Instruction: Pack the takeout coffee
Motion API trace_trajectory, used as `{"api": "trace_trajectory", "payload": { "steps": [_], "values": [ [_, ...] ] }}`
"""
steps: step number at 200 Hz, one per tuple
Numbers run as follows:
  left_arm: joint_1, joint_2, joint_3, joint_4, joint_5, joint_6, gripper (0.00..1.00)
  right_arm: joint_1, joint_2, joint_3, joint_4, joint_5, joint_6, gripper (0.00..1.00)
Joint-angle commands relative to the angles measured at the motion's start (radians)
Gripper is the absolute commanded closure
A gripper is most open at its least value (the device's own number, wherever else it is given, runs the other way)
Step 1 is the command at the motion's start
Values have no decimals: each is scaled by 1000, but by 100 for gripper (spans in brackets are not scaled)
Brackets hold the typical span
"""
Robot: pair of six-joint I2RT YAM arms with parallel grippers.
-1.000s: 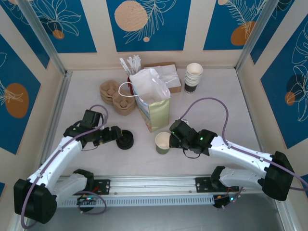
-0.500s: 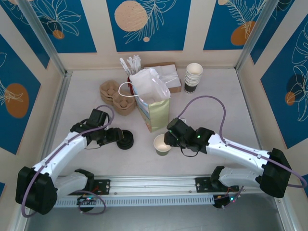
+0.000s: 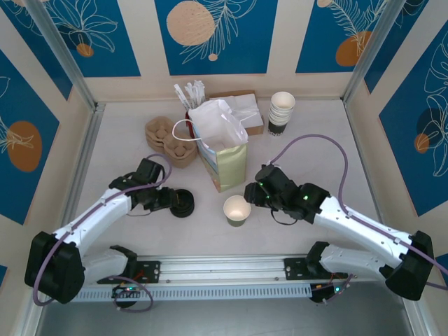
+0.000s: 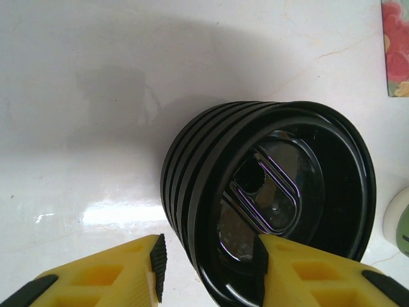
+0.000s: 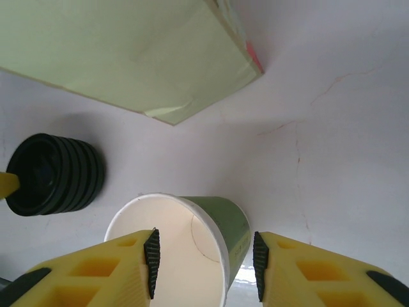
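two low arms (image 3: 98, 213): left fingers (image 4: 96, 281) astride the lid stack (image 4: 198, 185) edge, grip unclear; right fingers (image 5: 83, 268) released by the cup (image 5: 223, 220)

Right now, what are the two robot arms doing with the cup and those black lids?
They're packing a takeout coffee. The left gripper straddles the rim of the stack of black lids; whether it's squeezing, I can't tell. The right gripper hovers open by the rim of the paper cup, which stands lidless near the bag.
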Motion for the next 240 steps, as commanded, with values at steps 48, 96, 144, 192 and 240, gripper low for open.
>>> {"api": "trace_trajectory", "payload": {
  "steps": [48, 96, 144, 192, 240],
  "values": [
    [-34, 20, 42, -5, -36, -23, 69, -78, -74, -27, -41, -36, -11, 55],
    [-43, 20, 52, -12, -46, -31, 75, -117, -96, -22, -47, -64, -21, 55],
    [-48, -2, 78, -35, -56, -35, 78, -160, -114, 2, -47, -137, -12, 55],
    [-49, -36, 103, -62, -61, -38, 80, -189, -141, 43, -44, -211, 3, 54],
    [-50, -38, 93, -61, -63, -40, 82, -203, -158, 54, -45, -234, 12, 54]
  ]
}}
